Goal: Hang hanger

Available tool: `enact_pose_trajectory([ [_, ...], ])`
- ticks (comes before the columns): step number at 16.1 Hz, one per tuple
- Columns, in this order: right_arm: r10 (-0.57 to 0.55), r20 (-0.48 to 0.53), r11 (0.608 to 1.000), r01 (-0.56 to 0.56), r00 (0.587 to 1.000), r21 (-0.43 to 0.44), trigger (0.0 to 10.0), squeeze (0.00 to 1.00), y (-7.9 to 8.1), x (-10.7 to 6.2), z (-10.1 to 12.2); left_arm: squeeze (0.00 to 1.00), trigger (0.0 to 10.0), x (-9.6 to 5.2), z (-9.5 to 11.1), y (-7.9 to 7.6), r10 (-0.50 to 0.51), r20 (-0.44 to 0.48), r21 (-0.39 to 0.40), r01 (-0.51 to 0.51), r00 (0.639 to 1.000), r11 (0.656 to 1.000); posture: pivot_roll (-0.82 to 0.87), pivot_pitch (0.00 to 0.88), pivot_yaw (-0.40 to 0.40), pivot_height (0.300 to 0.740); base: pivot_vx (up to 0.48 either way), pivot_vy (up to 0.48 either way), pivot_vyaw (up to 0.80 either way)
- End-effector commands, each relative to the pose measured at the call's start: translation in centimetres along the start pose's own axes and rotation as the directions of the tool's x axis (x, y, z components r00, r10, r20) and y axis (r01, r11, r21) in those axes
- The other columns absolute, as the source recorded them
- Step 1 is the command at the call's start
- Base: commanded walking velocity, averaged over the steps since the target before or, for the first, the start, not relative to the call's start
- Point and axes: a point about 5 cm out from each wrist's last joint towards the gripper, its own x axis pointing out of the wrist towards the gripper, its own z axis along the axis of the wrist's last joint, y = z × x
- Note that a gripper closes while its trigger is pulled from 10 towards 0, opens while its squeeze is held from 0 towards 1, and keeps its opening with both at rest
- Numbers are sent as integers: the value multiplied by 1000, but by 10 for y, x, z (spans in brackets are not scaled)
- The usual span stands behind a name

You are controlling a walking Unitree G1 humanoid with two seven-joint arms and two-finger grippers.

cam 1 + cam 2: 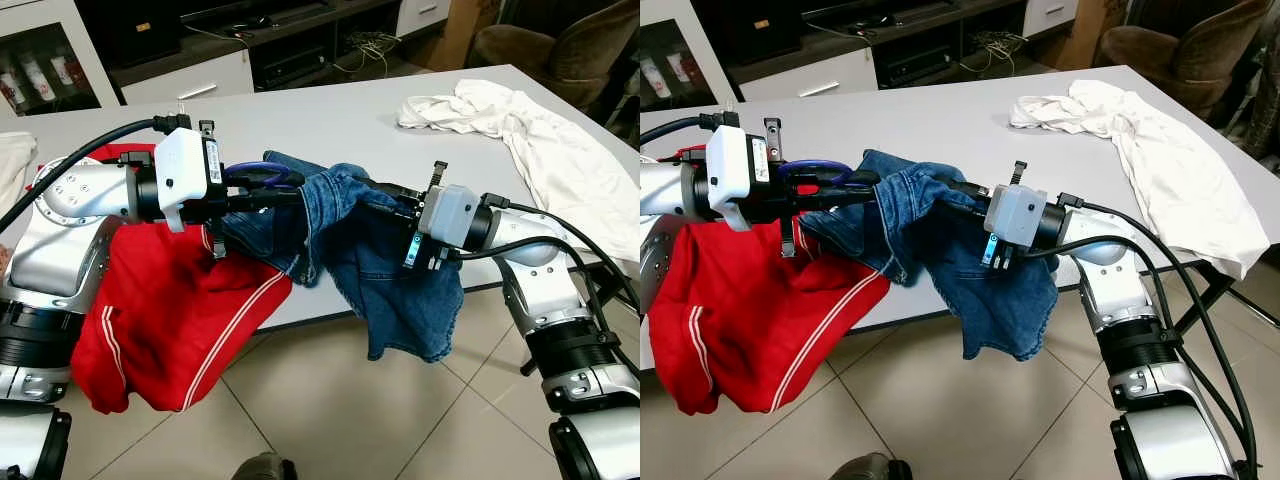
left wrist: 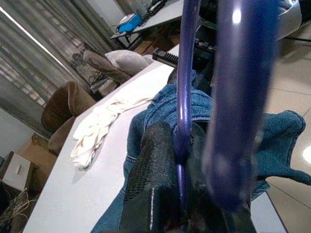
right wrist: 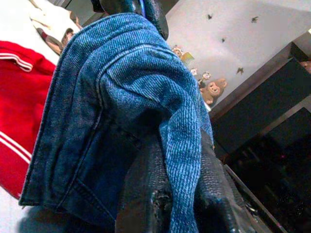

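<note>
From the head, the left pincer (image 1: 262,193) holds the blue hanger (image 1: 262,176) above the table (image 1: 330,120), while the right pincer (image 1: 385,203) grips the jeans (image 1: 390,270). The left wrist view shows fingers (image 2: 148,189) clamped on the hanger; the right wrist view shows denim pinched. The jeans are likely being threaded on; next they need pulling along the bar.

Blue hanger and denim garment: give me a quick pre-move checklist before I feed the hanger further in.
1. Left gripper shut on the blue hanger: ok, fingers clamp the thin bar.
2. Right gripper shut on the denim garment: ok, a fold of fabric sits pinched between its fingers.
3. Hanger inside the denim: cannot tell, its far end is hidden by the cloth.
4. Denim free of the red garment: not ok, the two overlap at the table edge.
5. White garment out of the way: ok, it lies apart at the table's far right.
</note>
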Motion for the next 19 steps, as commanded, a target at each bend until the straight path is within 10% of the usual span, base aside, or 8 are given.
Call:
enact_pose_trajectory([
  [1, -67, 46, 997, 68, 997, -28, 10000, 0, -12, 0, 9, 0, 0, 2, -3, -1, -17, -16, -8, 17, 1000, 1000, -17, 0, 42, 736, 0, 0, 0],
  [3, -67, 46, 997, 68, 997, -28, 10000, 0, -12, 0, 9, 0, 0, 2, -3, -1, -17, -16, -8, 17, 1000, 1000, -17, 0, 42, 736, 0, 0, 0],
  [4, -137, -42, 990, 135, 990, -48, 10000, 1000, -21, 12, -3, 0, 0, 8, -20, 2, 108, -68, -10, -109, 992, 994, -9, 0, 36, 736, 0, 0, 0],
  [5, -234, -204, 972, 229, 950, -52, 10000, 0, -34, 24, -21, 0, 0, 17, -46, -2, 234, -153, -36, -242, 960, 970, -11, 0, 37, 736, 0, 0, 0],
  [11, -369, -285, 905, 412, 885, 108, 10000, 0, -42, 20, -36, 0, 0, 26, -59, -10, 297, -173, -99, -316, 939, 943, -15, 0, 43, 736, 0, 0, 0],
  [16, -314, -382, 947, 313, 869, -69, 10000, 0, -49, -2, -42, 0, 0, 28, -66, -18, 298, -202, -96, -322, 933, 942, -18, 0, 54, 736, 0, 0, 0],
  [18, -302, -410, 953, 286, 861, -101, 10000, 1000, -59, -8, -42, 0, 0, 29, -70, -23, 284, -217, -91, -309, 934, 947, -18, 0, 54, 736, 0, 0, 0],
  [19, -306, -410, 952, 289, 859, -104, 10000, 1000, -65, -8, -39, 0, 0, 30, -70, -24, 281, -218, -89, -306, 935, 948, -18, 0, 54, 736, 0, 0, 0],
])
